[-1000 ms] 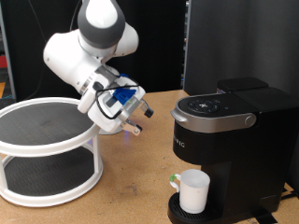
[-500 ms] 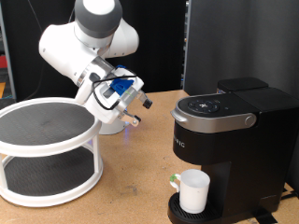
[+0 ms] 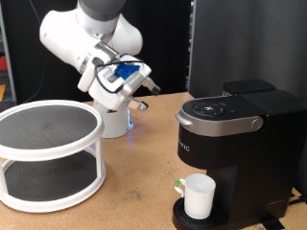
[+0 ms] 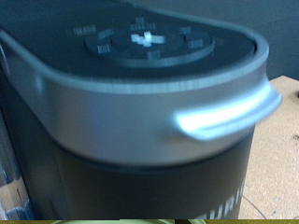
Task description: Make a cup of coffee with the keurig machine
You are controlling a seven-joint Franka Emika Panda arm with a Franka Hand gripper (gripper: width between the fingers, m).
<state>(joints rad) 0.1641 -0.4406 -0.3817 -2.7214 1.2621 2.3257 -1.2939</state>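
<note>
The black keurig machine (image 3: pixel 235 144) stands at the exterior view's right, its lid down, with a grey-silver lid handle (image 3: pixel 225 123) and round top buttons (image 3: pixel 213 107). The white mug (image 3: pixel 198 196) sits on the drip tray under the spout. My gripper (image 3: pixel 146 93) hangs in the air to the left of the machine, a little above lid height, apart from it and holding nothing that shows. The wrist view is filled by the machine's lid (image 4: pixel 140 65) and handle (image 4: pixel 224 112); the fingers do not show there.
A white two-tier round stand (image 3: pixel 48 153) with dark mesh shelves fills the exterior view's left. The white arm base (image 3: pixel 113 123) stands behind it. A tall black panel (image 3: pixel 249 43) rises behind the machine. The wooden tabletop (image 3: pixel 134 192) lies between stand and machine.
The gripper has risen almost straight up, no closer to the machine. The machine and mug have not moved.
</note>
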